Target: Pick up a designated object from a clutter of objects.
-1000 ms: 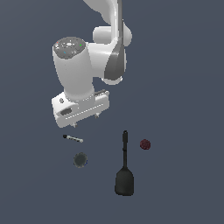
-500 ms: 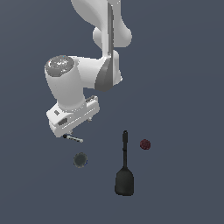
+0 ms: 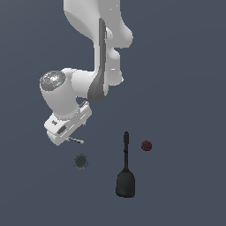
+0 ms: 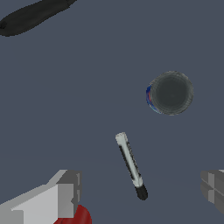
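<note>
The designated object is a short thin stick with a white-grey shaft and a black tip, lying flat on the floor. In the wrist view it lies between my two fingers, and my gripper is open and touching nothing. In the exterior view all but the stick's black tip shows below my white hand, which hovers just over it. The rest of the clutter lies around it. A red cup peeks out from behind one finger.
A dark grey disc lies close to the stick. The long black spatula and a dark red ball lie farther toward the exterior view's right.
My arm has swung toward the exterior view's left and lowered. The hand now covers the black tip of the stick, which showed fully before. The objects have not moved.
</note>
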Motion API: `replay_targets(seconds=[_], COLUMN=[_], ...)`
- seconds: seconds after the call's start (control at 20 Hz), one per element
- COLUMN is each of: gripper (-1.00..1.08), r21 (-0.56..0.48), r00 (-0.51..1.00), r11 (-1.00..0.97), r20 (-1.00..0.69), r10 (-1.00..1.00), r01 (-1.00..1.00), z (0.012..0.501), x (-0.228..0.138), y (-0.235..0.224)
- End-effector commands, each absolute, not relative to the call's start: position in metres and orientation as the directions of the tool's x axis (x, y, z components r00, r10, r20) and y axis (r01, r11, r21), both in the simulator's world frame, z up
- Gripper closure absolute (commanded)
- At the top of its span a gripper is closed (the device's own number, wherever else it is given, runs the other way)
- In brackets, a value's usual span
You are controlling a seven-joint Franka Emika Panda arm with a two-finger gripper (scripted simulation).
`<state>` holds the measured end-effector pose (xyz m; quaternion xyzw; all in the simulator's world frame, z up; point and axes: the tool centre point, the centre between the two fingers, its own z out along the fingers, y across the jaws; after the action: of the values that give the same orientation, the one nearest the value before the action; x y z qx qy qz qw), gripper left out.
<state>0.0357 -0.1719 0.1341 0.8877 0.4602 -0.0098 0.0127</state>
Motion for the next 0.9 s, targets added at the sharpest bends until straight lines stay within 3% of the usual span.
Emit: replay_targets(seconds=[0.0,0.85], gripper=[-0.92,-0.92], r21=[0.010,0.000], r00=[0.532,0.280], r11=[-0.532,-0.280], r20=[-0.026,-0.003], r10=[0.846,0.960], r01=[0.847,0.960], z=[0.123,0.067], x=[0.034,0.022], y=[-0.180,-0.219])
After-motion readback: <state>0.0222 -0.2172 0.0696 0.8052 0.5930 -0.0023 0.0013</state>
